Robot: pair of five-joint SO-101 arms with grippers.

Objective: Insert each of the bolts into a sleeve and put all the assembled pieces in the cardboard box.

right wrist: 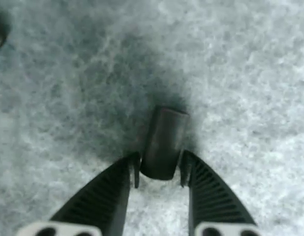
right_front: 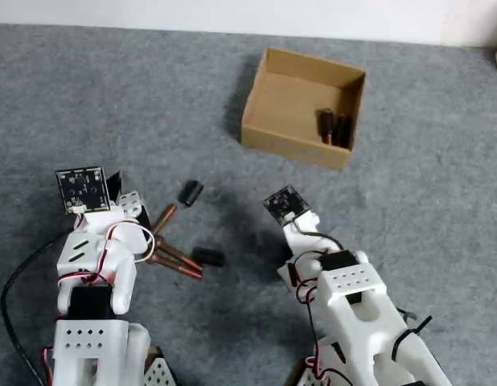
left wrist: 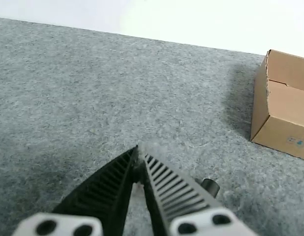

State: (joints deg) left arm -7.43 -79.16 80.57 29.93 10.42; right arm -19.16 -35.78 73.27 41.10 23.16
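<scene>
- Right gripper (right wrist: 159, 169) closest up, fingertips on either side of a black sleeve (right wrist: 163, 142) lying flat on the grey carpet (right wrist: 240, 73).
- Left gripper (left wrist: 141, 155) closed, ribbed fingers (left wrist: 167, 179) meeting at the tips, nothing seen between them.
- Seen from above, left arm (right_front: 96, 265) and right arm (right_front: 353, 297) side by side at the near edge of the carpet.
- Three copper bolts (right_front: 178, 255) just beside the left arm: two lying side by side, one apart from them and angled toward the box.
- Second sleeve (right_front: 208, 257) at the far tip of the paired bolts, touching or nearly so; hard to tell which.
- Third sleeve (right_front: 190, 193) just past the end of the lone bolt.
- Cardboard box (right_front: 269, 133) farthest away, open at the top, well apart from the loose bolts.
- Dark assembled pieces (right_front: 333, 127) inside the box, in the near corner on the right arm's side.
</scene>
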